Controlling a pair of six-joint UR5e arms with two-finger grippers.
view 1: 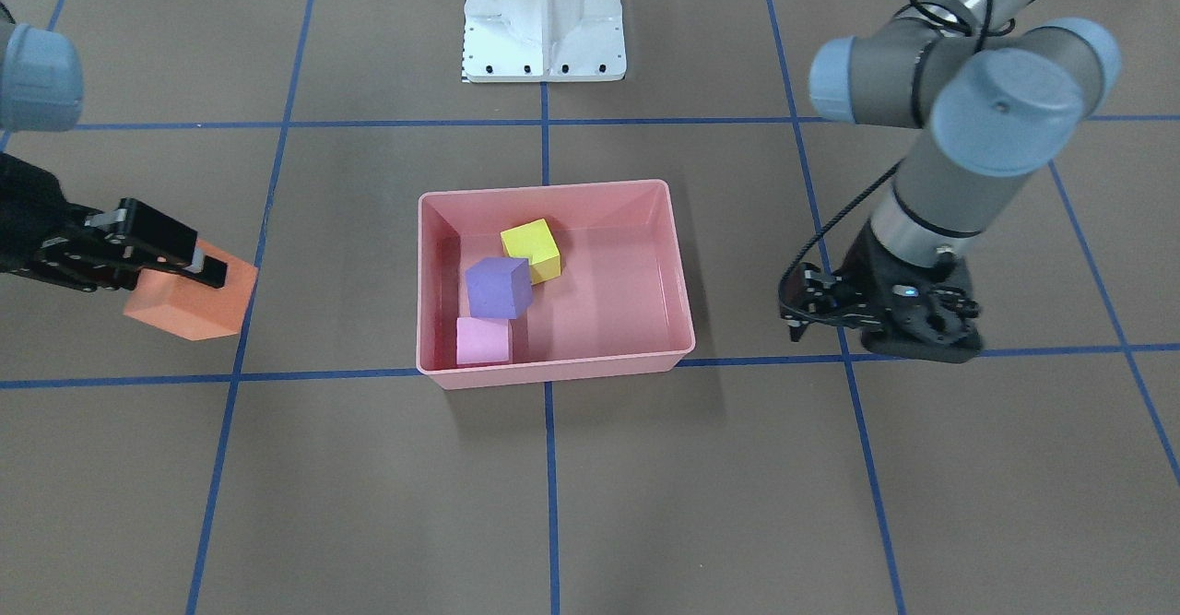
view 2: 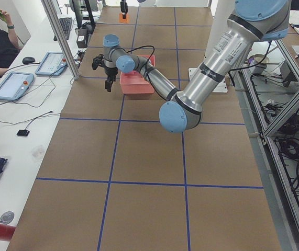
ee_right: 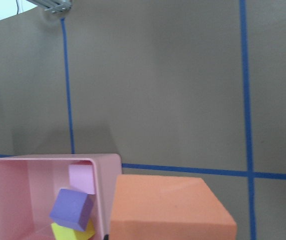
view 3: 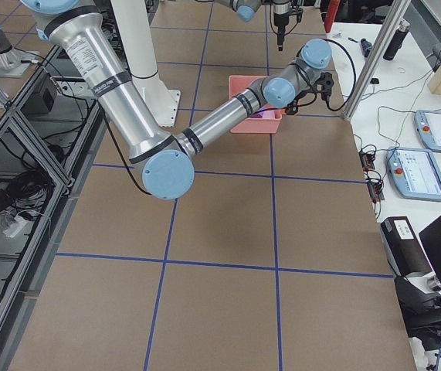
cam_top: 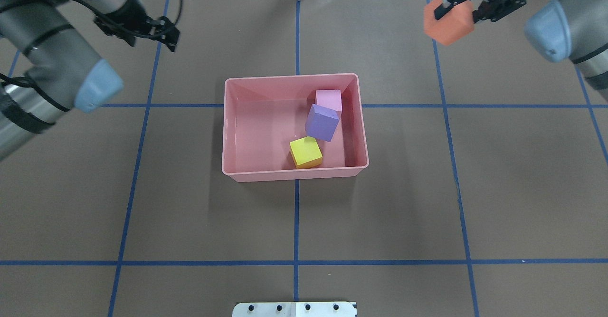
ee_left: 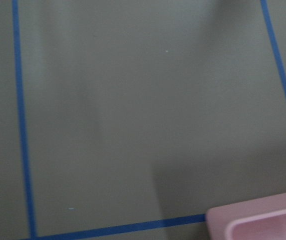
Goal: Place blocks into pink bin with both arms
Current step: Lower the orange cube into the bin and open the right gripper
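Orange block [ee_right: 170,207] fills the lower edge of the right wrist view, closest to the lens. We note the right gripper [cam_top: 460,13] has its fingers [view 1: 210,271] closed on this block, holding it above the table [cam_top: 380,222], well apart from the pink bin [cam_top: 294,177], out toward the robot's right and the table's far side.

Bin contents: three blocks, all in the half toward the robot's right.
- Light pink block [cam_top: 328,100]: flat in the far corner.
- Purple block [cam_top: 322,122]: tilted, touching the light pink one and the yellow one.
- Yellow block [cam_top: 306,152]: close to the wall nearest the robot.

We see the other half of the bin floor bare.

Left gripper [cam_top: 153,35] hangs over the table on the robot's left, beyond the bin's far corner. Its fingers look spread apart and hold nothing. The left wrist view shows only table, blue tape lines and one corner of the bin.
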